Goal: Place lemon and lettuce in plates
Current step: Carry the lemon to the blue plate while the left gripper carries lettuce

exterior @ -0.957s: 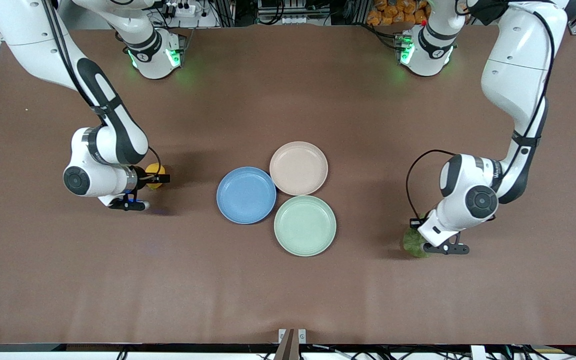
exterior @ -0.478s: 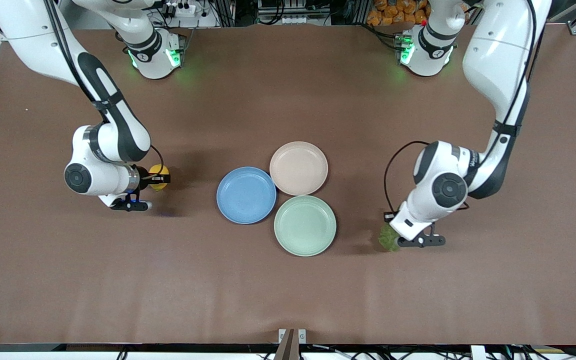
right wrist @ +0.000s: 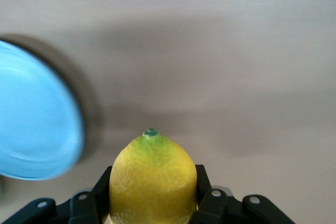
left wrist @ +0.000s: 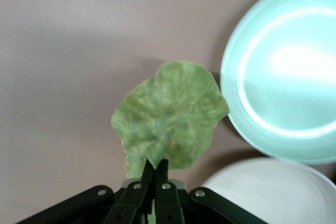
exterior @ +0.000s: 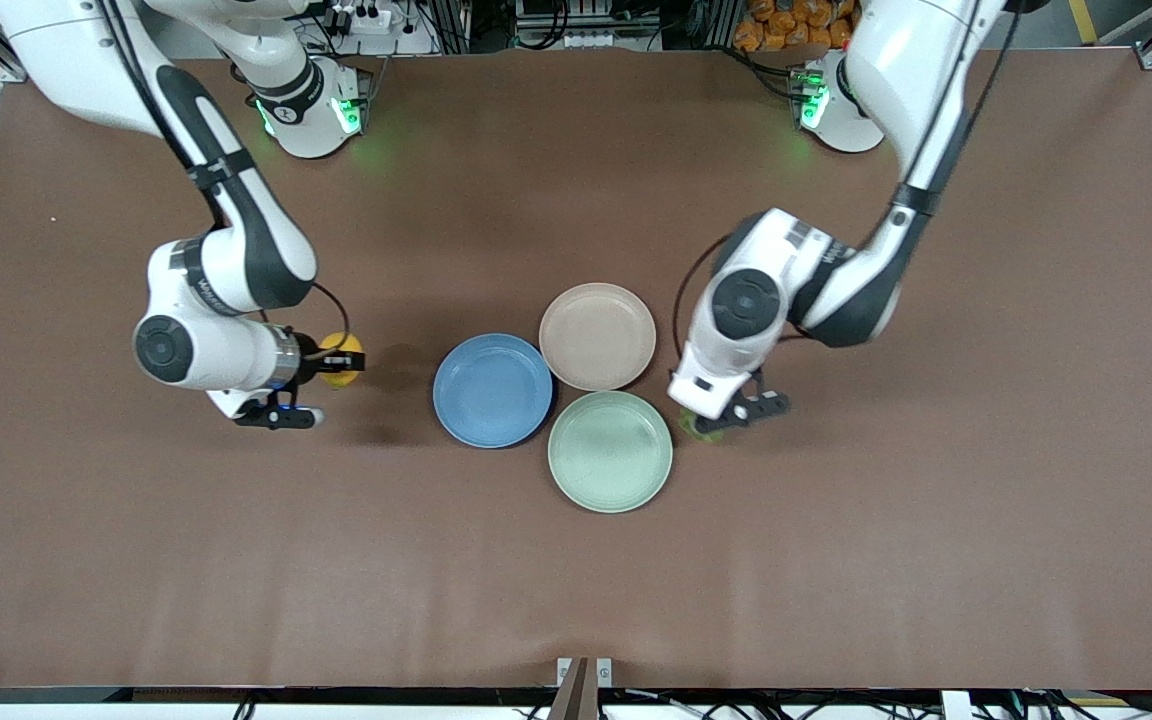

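My right gripper [exterior: 340,361] is shut on the yellow lemon [exterior: 344,346] and holds it above the table, toward the right arm's end from the blue plate [exterior: 493,390]. In the right wrist view the lemon [right wrist: 152,179] sits between the fingers, nub outward, with the blue plate [right wrist: 34,124] off to one side. My left gripper [exterior: 711,420] is shut on the green lettuce [exterior: 693,428] and holds it over the table beside the mint-green plate [exterior: 610,451]. The lettuce [left wrist: 170,114] hangs from the closed fingertips by its stem. The pinkish-beige plate [exterior: 597,336] is empty.
The three plates touch in a cluster at the table's middle. In the left wrist view the mint-green plate [left wrist: 286,72] and the pale rim of the pinkish-beige plate [left wrist: 268,190] lie close to the lettuce. Brown table surface stretches all around.
My left gripper has carried the lettuce from the left arm's end of the table to just beside the plates. My right gripper has moved slightly toward the blue plate with the lemon.
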`<move>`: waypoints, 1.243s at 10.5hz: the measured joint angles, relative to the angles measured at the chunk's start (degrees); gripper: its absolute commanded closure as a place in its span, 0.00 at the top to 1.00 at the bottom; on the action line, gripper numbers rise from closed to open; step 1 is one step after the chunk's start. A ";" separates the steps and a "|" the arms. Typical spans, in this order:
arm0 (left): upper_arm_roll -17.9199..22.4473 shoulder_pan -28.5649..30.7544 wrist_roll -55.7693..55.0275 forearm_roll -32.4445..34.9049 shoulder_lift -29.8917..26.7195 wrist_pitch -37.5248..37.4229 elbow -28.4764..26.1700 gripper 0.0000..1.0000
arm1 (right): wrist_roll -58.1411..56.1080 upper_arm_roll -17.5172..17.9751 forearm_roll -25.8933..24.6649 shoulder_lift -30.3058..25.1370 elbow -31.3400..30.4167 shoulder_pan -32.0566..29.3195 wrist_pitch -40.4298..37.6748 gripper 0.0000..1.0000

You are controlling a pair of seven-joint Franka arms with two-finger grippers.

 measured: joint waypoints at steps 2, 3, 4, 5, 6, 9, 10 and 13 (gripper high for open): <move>-3.29 -1.48 -9.73 -0.27 0.13 -1.64 -0.20 0.00 | 10.70 2.36 0.16 2.77 5.43 3.67 0.02 0.00; -4.55 -1.65 -13.92 -0.50 0.50 -1.68 -0.35 0.00 | 15.76 2.45 0.23 5.05 8.46 5.85 0.09 0.00; -5.00 -2.23 -16.88 -1.31 1.27 -1.63 -0.45 0.00 | 20.10 2.52 0.25 7.86 11.76 7.87 0.13 0.00; -5.13 -2.99 -18.99 -2.76 2.16 -0.97 -0.45 0.00 | 22.82 2.53 0.24 10.64 14.50 9.77 0.12 0.00; -5.16 -3.76 -20.88 -4.13 3.00 0.49 -0.45 0.00 | 24.02 2.52 0.17 12.84 15.86 11.21 0.13 0.00; -5.34 -6.32 -25.26 -4.92 4.84 4.94 -0.43 0.75 | 26.49 2.50 0.14 17.50 16.75 13.00 4.08 0.65; -5.34 -6.96 -26.15 -4.92 5.22 5.96 -0.30 1.00 | 26.65 2.46 0.14 18.33 16.88 12.98 4.49 0.78; -4.30 -6.88 -26.27 -4.83 5.45 6.64 1.40 1.00 | 26.70 2.35 -0.34 18.73 17.42 12.90 4.52 1.00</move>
